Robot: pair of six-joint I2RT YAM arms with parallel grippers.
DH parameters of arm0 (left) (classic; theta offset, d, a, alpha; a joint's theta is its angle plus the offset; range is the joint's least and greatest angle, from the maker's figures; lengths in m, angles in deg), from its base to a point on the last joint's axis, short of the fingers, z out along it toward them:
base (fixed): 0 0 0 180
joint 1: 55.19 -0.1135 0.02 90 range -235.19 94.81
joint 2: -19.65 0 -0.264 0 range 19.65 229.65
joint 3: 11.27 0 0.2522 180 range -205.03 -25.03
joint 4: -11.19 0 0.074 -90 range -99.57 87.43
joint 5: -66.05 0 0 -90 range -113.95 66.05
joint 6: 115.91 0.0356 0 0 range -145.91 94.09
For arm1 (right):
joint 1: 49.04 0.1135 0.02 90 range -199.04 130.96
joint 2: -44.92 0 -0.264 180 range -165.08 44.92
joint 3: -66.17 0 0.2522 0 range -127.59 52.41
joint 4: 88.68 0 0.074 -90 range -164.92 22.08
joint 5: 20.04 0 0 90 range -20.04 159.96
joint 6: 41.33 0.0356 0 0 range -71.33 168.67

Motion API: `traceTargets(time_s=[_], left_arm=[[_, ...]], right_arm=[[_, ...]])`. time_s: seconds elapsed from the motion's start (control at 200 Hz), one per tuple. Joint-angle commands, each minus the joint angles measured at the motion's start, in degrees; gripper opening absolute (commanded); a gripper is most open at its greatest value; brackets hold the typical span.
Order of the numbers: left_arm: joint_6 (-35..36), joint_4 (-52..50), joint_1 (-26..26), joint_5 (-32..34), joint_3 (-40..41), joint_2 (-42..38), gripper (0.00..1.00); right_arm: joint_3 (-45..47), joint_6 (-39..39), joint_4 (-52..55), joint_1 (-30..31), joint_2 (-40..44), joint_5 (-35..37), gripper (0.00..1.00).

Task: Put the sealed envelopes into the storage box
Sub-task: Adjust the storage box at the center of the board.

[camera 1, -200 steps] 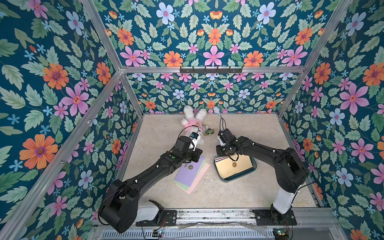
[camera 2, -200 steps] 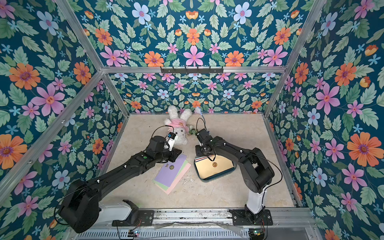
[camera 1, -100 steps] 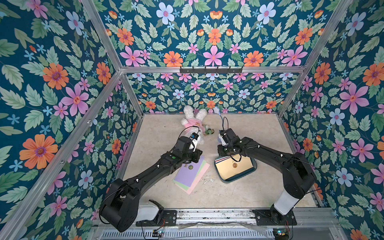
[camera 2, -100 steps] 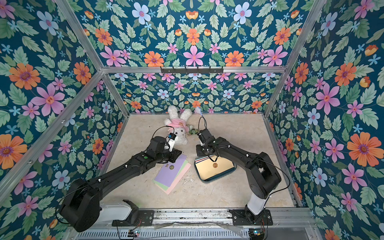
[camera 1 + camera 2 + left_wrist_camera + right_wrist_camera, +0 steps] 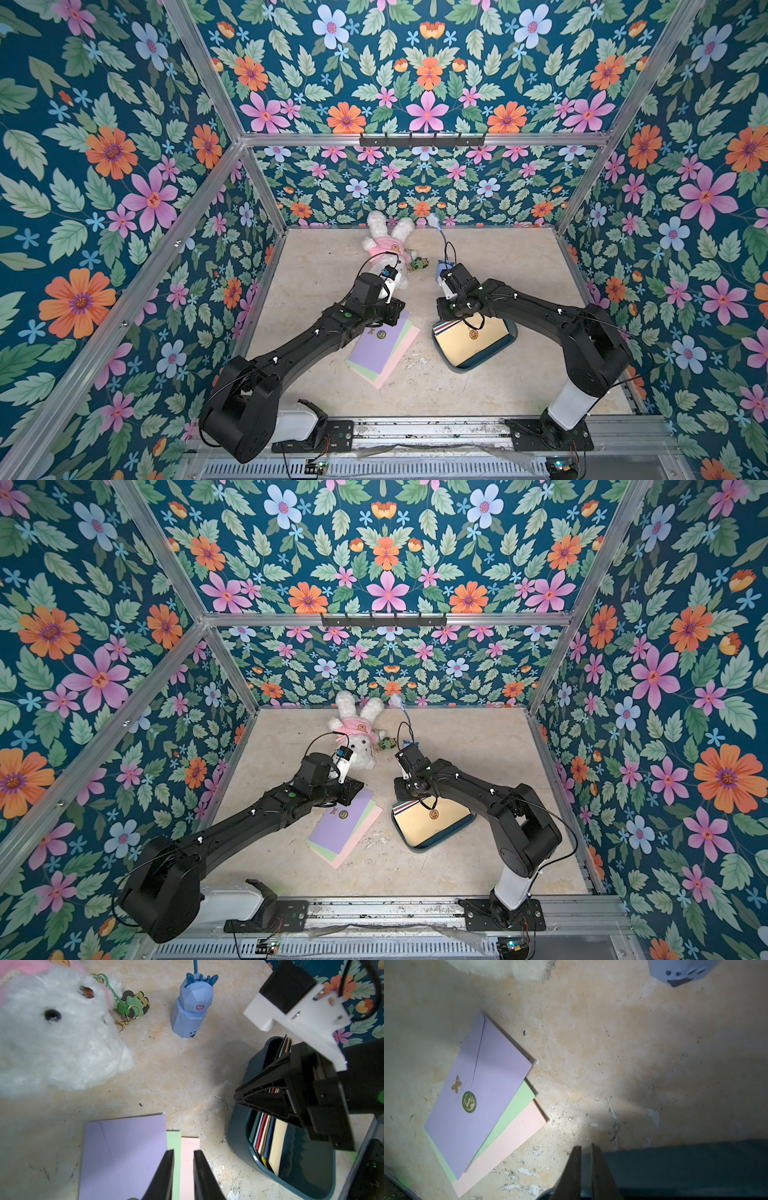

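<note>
The storage box [image 5: 469,366] [image 5: 424,845] is a dark teal tub right of centre, with a cream envelope [image 5: 473,336] topmost and several coloured ones stacked under it [image 5: 268,1140]. A lilac envelope [image 5: 380,347] [image 5: 483,1095] with a green seal lies on a green one [image 5: 517,1103] and a pink one [image 5: 508,1147] on the table. My left gripper [image 5: 182,1153] hovers over their far edge, its jaws narrowly apart and empty. My right gripper [image 5: 586,1148] [image 5: 446,311] is at the box's far left corner, with the teal wall [image 5: 675,1163] between its nearly closed jaws.
A white plush rabbit [image 5: 386,249] in a pink top lies at the back. Beside it are a green keychain [image 5: 133,1004] and a small light-blue toy [image 5: 193,1005]. Floral walls close in the table on three sides.
The right arm's elbow has swung slightly outward while its wrist stayed at the box's corner, and its jaws have narrowed. The left arm and the envelopes have not moved.
</note>
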State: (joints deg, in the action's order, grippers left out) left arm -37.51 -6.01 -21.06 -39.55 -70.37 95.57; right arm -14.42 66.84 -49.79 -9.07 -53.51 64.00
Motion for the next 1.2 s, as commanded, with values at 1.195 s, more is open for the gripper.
traceTargets(time_s=[1.195], left_arm=[[-33.3, 16.0, 18.4, -7.1, 6.0, 11.5, 0.51]], right_arm=[[16.5, 2.9, -5.3, -11.8, 30.4, 2.0, 0.18]])
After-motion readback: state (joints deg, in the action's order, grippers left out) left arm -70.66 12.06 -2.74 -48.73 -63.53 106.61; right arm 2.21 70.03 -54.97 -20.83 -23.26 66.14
